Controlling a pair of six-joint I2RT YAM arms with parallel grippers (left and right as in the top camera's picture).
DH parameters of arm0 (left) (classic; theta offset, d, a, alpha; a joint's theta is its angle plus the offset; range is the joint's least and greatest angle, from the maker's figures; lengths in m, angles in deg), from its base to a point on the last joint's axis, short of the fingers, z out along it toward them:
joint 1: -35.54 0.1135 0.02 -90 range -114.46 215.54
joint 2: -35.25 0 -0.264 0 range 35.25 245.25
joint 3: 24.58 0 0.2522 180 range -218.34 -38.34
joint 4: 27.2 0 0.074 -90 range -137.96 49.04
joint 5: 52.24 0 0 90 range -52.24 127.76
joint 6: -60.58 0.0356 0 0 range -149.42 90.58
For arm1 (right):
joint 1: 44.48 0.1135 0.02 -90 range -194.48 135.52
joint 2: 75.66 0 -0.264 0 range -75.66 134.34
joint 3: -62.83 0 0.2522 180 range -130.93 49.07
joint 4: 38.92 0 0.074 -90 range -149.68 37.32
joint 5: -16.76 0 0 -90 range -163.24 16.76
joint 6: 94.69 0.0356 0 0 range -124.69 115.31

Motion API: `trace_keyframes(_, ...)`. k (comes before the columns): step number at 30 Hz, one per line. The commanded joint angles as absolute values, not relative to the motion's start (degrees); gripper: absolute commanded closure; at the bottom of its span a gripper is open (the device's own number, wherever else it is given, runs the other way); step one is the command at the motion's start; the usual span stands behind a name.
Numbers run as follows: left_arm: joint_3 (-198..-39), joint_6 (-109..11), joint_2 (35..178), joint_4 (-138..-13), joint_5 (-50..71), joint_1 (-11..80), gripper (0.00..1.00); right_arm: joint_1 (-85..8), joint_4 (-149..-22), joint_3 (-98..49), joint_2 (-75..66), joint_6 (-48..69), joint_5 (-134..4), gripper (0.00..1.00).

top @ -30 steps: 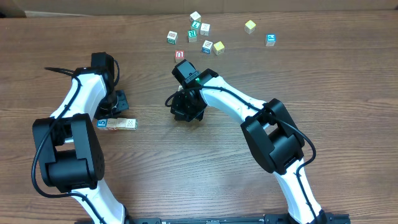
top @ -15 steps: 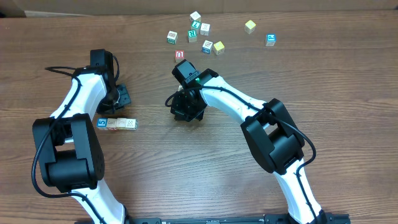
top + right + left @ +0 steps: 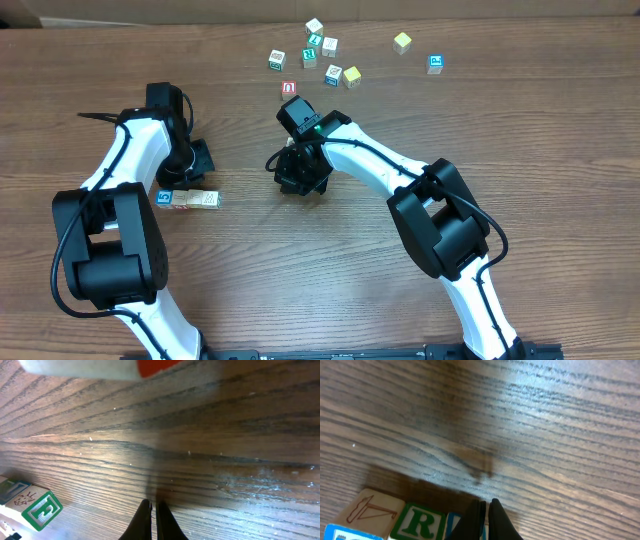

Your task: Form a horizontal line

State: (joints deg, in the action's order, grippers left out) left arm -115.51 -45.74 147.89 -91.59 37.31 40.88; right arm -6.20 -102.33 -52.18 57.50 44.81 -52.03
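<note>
This looks to me like a robotics lab or test bench, not anyone's home. Two white-and-black jointed arms, the left arm [image 3: 130,160] and the right arm [image 3: 370,165], stand at the near edge of a wood-grain table [image 3: 560,150], and a black cable [image 3: 95,115] trails off the left one. The only other things out are small wooden toy blocks (lettered faces) – loose cubes [image 3: 333,74] at the far side and a row of letter cubes [image 3: 190,199]. Little of the room beyond the table shows.

Four touching letter cubes [image 3: 188,199], level row.
</note>
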Motion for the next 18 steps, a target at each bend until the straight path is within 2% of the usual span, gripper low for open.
trace_keyframes(1,-115.24,-46.13,148.4,-92.2,36.85,40.78,0.96,-6.35,-103.48,-50.41,60.21,44.72,-55.98,0.96)
trace_keyframes(18,-115.24,-46.15,148.42,-93.69,36.87,40.78,0.96,-6.35,-103.48,-50.44,60.21,44.7,-55.98,0.96)
